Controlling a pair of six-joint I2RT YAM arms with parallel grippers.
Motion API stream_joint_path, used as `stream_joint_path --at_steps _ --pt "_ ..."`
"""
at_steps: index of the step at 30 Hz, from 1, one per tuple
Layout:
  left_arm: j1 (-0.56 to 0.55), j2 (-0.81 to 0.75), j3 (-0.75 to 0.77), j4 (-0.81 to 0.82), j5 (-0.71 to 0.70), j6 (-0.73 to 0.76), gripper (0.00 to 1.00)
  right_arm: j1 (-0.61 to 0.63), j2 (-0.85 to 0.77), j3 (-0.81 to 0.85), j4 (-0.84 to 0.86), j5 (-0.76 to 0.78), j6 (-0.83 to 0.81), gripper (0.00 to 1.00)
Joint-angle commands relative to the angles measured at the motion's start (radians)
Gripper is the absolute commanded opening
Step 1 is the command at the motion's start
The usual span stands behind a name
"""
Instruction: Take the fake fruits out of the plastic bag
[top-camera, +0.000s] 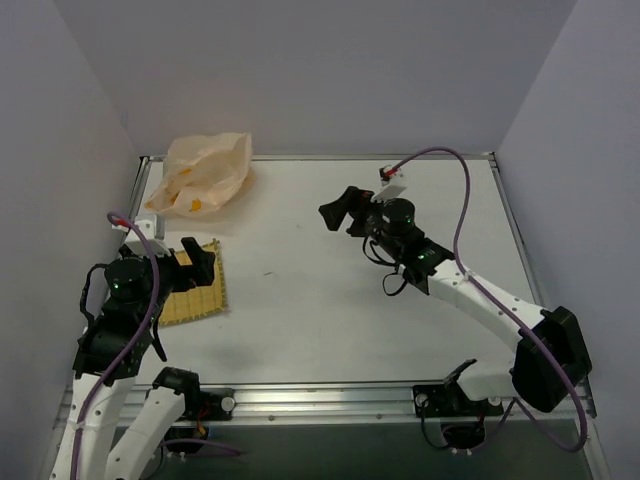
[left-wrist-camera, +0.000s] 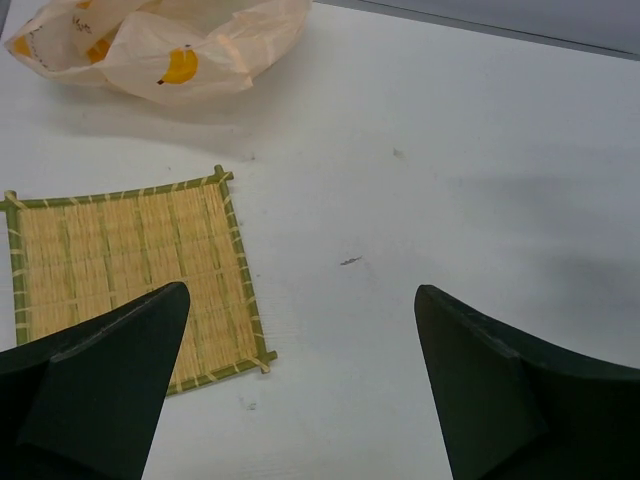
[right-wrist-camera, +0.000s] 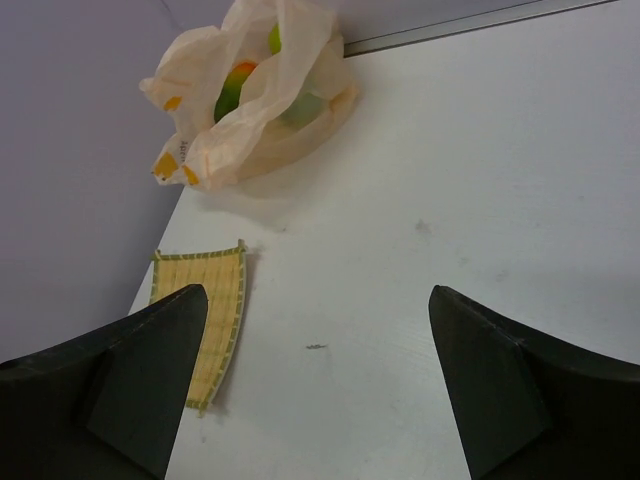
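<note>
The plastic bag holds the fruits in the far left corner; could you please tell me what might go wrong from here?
1. The plastic bag is thin and loose: the right gripper, closing on the fake fruits, may pinch film and drag the bag.
2. The bag lies in a far corner of the table; the left gripper reaching there too could crowd the right one.

My flat white table (top-camera: 330, 300) is carrying: crumpled translucent peach-cream plastic bag (top-camera: 205, 175), lying at its far-left corner; square yellow woven mat (top-camera: 205, 295), lying flat nearer me, apart.
</note>
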Motion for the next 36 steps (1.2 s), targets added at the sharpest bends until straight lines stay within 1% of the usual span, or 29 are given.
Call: stream_joint_path --at_steps 1,2,4,5,7,8,9,13,14,16,17,19,20,21,22,23,24,25,26,27,28,29,30,31,32,33,34,35,36 --pt "0.030 -0.004 0.054 -0.012 -0.039 0.005 0.94 0.095 0.090 0.097 0.073 0.099 0.032 0.89" --pt "0.036 -0.012 0.051 -0.013 -0.079 0.001 0.94 0.112 0.146 0.116 0.098 0.131 0.041 0.90" --pt "0.060 -0.032 0.048 -0.015 -0.103 -0.008 0.94 0.155 0.206 0.171 0.153 0.155 0.073 0.92" --pt "0.067 -0.036 0.046 -0.016 -0.132 -0.011 0.94 0.169 0.264 0.191 0.173 0.187 0.084 0.93" --pt "0.076 -0.036 0.049 -0.028 -0.172 -0.023 0.94 0.193 0.326 0.255 0.225 0.211 0.112 0.94" --pt "0.079 -0.033 0.053 -0.038 -0.197 -0.028 0.94 0.218 0.390 0.280 0.241 0.218 0.121 0.95" --pt "0.083 -0.030 0.062 -0.051 -0.244 -0.041 0.94 0.229 0.423 0.307 0.254 0.230 0.133 0.95" --pt "0.085 -0.024 0.077 -0.085 -0.356 -0.072 0.94 0.269 0.599 0.459 0.313 0.245 0.187 0.97" --pt "0.084 -0.021 0.082 -0.093 -0.376 -0.075 0.94 0.279 0.672 0.526 0.327 0.241 0.216 0.97" --pt "0.082 -0.018 0.089 -0.116 -0.424 -0.095 0.94 0.292 0.745 0.590 0.348 0.229 0.245 0.97" --pt "0.082 -0.016 0.089 -0.119 -0.430 -0.100 0.94 0.296 0.814 0.658 0.351 0.219 0.268 0.97" --pt "0.080 -0.007 0.088 -0.114 -0.421 -0.104 0.94 0.309 0.878 0.728 0.350 0.215 0.279 0.97" --pt "0.079 -0.003 0.086 -0.111 -0.413 -0.106 0.94 0.312 0.939 0.763 0.347 0.216 0.281 0.98" --pt "0.079 0.002 0.086 -0.105 -0.403 -0.111 0.94 0.312 0.969 0.833 0.342 0.213 0.285 0.98" --pt "0.077 0.010 0.085 -0.102 -0.392 -0.111 0.94 0.312 1.003 0.878 0.322 0.202 0.287 0.98" --pt "0.079 0.013 0.082 -0.092 -0.363 -0.112 0.94 0.309 1.074 0.927 0.296 0.201 0.285 0.99" --pt "0.079 0.017 0.080 -0.087 -0.349 -0.115 0.94 0.309 1.111 1.050 0.269 0.198 0.273 1.00" --pt "0.079 0.027 0.077 -0.079 -0.337 -0.117 0.94 0.301 1.204 1.126 0.188 0.189 0.262 1.00" --pt "0.082 0.033 0.076 -0.064 -0.312 -0.120 0.94 0.298 1.259 1.216 0.134 0.167 0.258 1.00" --pt "0.083 0.045 0.076 -0.058 -0.300 -0.120 0.94 0.289 1.311 1.387 0.059 0.149 0.262 1.00" --pt "0.084 0.054 0.077 -0.052 -0.289 -0.124 0.94 0.284 1.407 1.459 0.043 0.132 0.274 1.00" --pt "0.085 0.063 0.076 -0.036 -0.262 -0.135 0.94 0.279 1.449 1.513 0.043 0.108 0.287 1.00" --pt "0.087 0.086 0.074 -0.021 -0.237 -0.138 0.94 0.275 1.480 1.576 0.061 0.094 0.313 0.97" --pt "0.088 0.105 0.073 -0.004 -0.207 -0.138 0.94 0.263 1.521 1.593 0.069 0.078 0.330 0.89" --pt "0.091 0.126 0.076 0.017 -0.182 -0.140 0.94 0.253 1.527 1.590 0.077 0.067 0.346 0.65" --pt "0.093 0.179 0.094 0.022 -0.150 -0.143 0.94 0.247 1.521 1.566 0.115 0.067 0.360 0.52" --pt "0.094 0.213 0.106 0.025 -0.139 -0.143 0.94 0.235 1.485 1.478 0.141 0.067 0.362 0.41" --pt "0.096 0.244 0.118 0.036 -0.127 -0.144 0.94 0.229 1.462 1.431 0.167 0.067 0.360 0.23" --pt "0.099 0.308 0.147 0.037 -0.104 -0.147 0.94 0.224 1.443 1.396 0.194 0.025 0.354 0.15"
